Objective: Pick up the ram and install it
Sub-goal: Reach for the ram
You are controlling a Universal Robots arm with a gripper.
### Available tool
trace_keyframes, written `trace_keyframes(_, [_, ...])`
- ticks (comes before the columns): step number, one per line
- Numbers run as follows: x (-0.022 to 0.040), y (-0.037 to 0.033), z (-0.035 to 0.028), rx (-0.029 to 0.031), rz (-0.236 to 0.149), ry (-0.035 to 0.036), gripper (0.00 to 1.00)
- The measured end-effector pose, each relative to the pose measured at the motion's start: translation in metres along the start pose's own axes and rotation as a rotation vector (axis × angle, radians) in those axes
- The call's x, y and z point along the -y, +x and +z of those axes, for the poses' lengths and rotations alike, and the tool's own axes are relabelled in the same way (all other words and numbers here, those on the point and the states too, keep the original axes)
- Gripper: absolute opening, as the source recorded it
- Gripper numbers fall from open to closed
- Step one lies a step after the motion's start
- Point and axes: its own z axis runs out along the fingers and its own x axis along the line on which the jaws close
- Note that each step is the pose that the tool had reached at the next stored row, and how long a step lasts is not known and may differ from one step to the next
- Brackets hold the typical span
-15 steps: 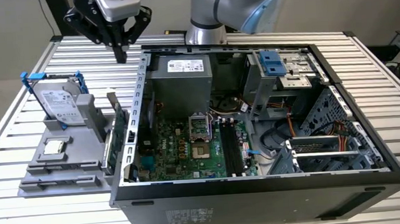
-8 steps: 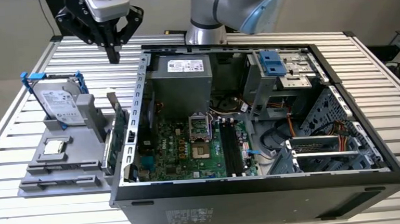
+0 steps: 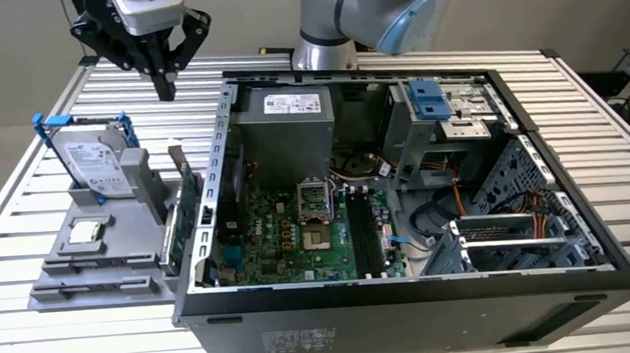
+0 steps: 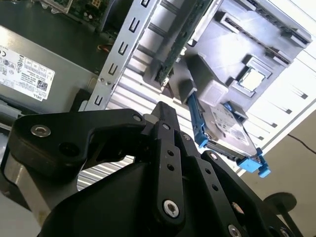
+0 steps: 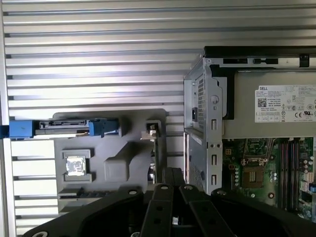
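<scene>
Above the grey holder (image 3: 86,282), the gripper (image 3: 164,91) hangs closed; computer case (image 3: 411,310) just beside.

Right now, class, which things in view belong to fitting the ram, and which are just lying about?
For the job:
ram, seemingly the dark strip slotted in the grey stand
hand
black motherboard slots

Lying about:
hard drive with blue rails
processor chip
green expansion card

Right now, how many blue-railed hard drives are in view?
1: the hard drive standing in the grey holder, on the exterior view's left; the case may hide others.
</scene>
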Motion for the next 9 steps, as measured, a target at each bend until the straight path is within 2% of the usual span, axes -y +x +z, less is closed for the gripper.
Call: trace_keyframes(9, [0.0007,0.0173,-0.0003,0.0000,0.000,0.0000,0.00])
